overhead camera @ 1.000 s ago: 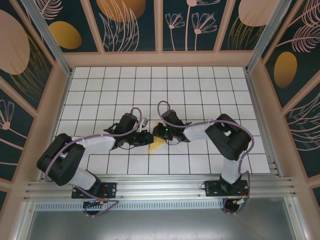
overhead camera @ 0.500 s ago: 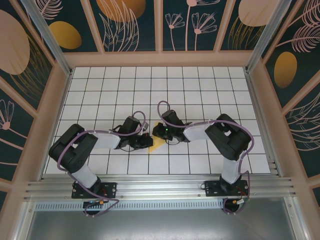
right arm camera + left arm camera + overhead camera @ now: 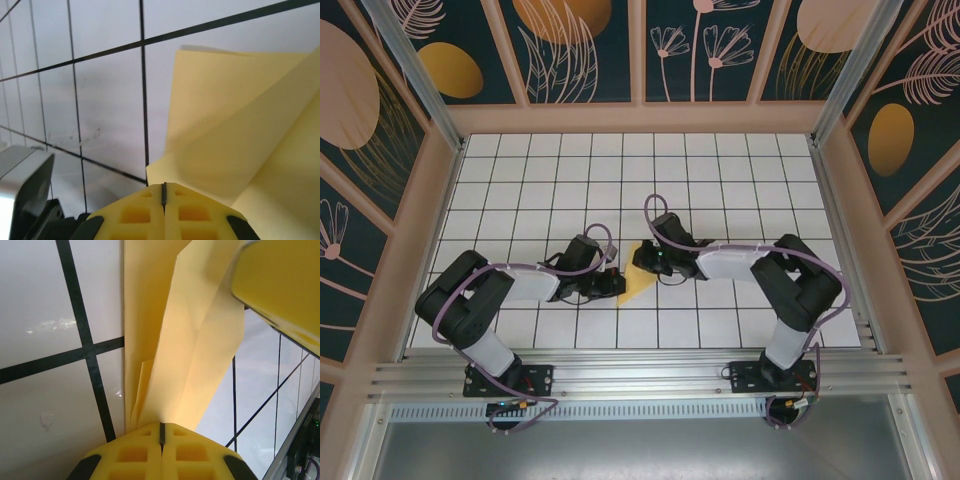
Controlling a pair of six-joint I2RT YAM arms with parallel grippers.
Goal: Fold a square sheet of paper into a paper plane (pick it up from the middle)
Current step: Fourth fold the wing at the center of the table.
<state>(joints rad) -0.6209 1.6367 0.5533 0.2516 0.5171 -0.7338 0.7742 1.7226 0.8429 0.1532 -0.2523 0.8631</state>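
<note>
The paper (image 3: 639, 281), folded into a narrow wedge, is found near the middle of the table (image 3: 720, 170), just in front of the two arms, with its pointed end toward the bases. It is held from both sides. The left gripper (image 3: 161, 433) is pressed together on one end, where the layered flaps run into the seam between its pads. The right gripper (image 3: 163, 192) is likewise closed on an edge of a raised flap, and no gap is seen between its pads.

Several risks can be judged from this. The sheet is thin and is clamped at two points, so a tear at either pinch could be caused if the arms are drawn apart or twisted against each other. Only a narrow margin seems to be gripped on the right, next to a free corner, so the flap could be pulled out there by a small tug and the fold would spring open. In the left wrist view the layers are seen to be fanned rather than flat. If they are pressed down like this, a crooked crease could be set and the plane left lopsided. The paper could also be dragged across the smooth tiles instead of being creased.
</note>
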